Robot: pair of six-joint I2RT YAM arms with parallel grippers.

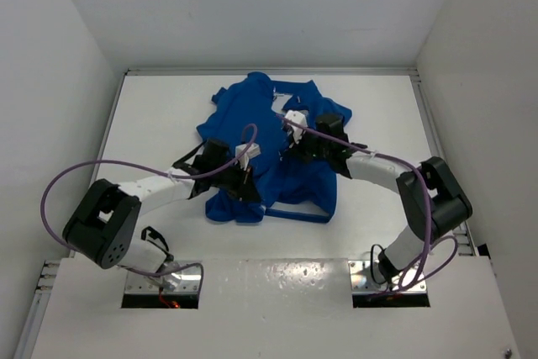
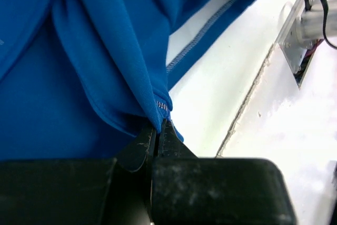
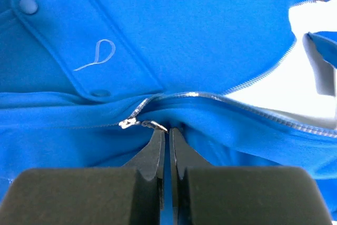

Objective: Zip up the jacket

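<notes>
White walls box in a white worktop (image 1: 151, 115); the jacket (image 1: 252, 111) lies bunched at centre frame in the top view. The left tool (image 2: 158, 130) is pressed together on the hem (image 2: 158, 110) at the zipper's bottom end. The right tool (image 3: 168, 131) appears to pinch the pull of the slider (image 3: 131, 123). From there the zipper (image 3: 184, 94) runs toward frame right in the right wrist view and splits open, which the top view shows beyond the right tool.

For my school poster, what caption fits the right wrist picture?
Right gripper pinches the blue jacket at its zipper pull.
</notes>
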